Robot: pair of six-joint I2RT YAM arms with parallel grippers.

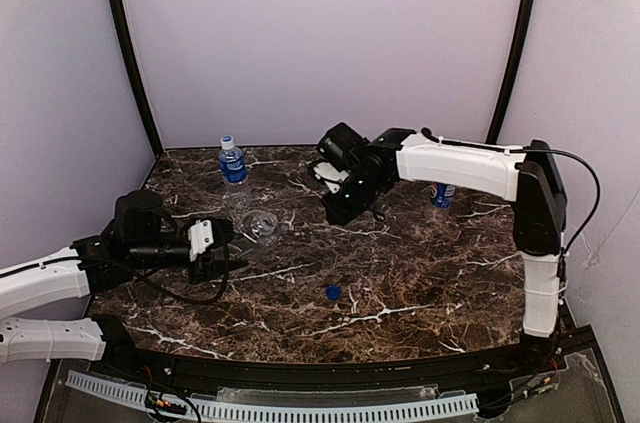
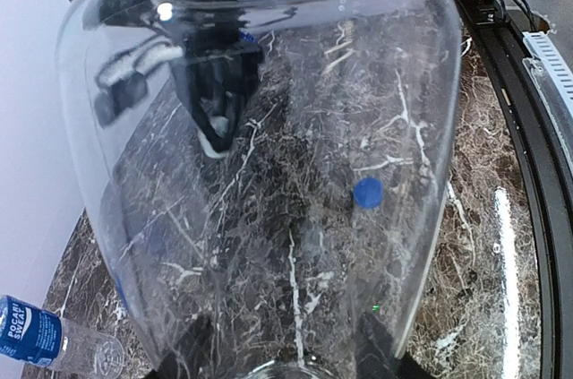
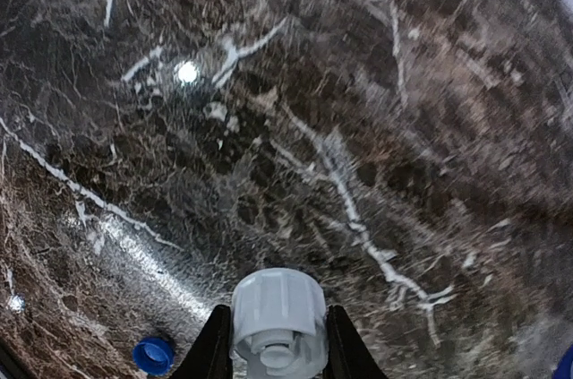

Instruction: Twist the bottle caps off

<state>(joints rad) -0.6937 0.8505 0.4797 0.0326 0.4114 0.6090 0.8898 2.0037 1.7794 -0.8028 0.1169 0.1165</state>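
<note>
My left gripper [image 1: 238, 235] [image 2: 285, 357] is shut on the unlabelled clear bottle [image 1: 262, 224] [image 2: 269, 173], which lies sideways well above the table and fills the left wrist view. Its neck carries no cap. My right gripper [image 1: 342, 205] [image 3: 277, 343] hovers over the table's middle back, shut on a white cap [image 3: 277, 318]. A loose blue cap [image 1: 333, 291] [image 2: 367, 193] [image 3: 153, 355] lies on the marble. The blue-labelled bottle [image 1: 232, 162] [image 2: 40, 332] stands at the back left with its white cap on. The Pepsi bottle [image 1: 443, 194] is partly hidden behind my right arm.
The dark marble table [image 1: 400, 273] is enclosed by pale walls at the back and both sides. A black rail with a white cable chain [image 1: 300, 408] runs along the near edge.
</note>
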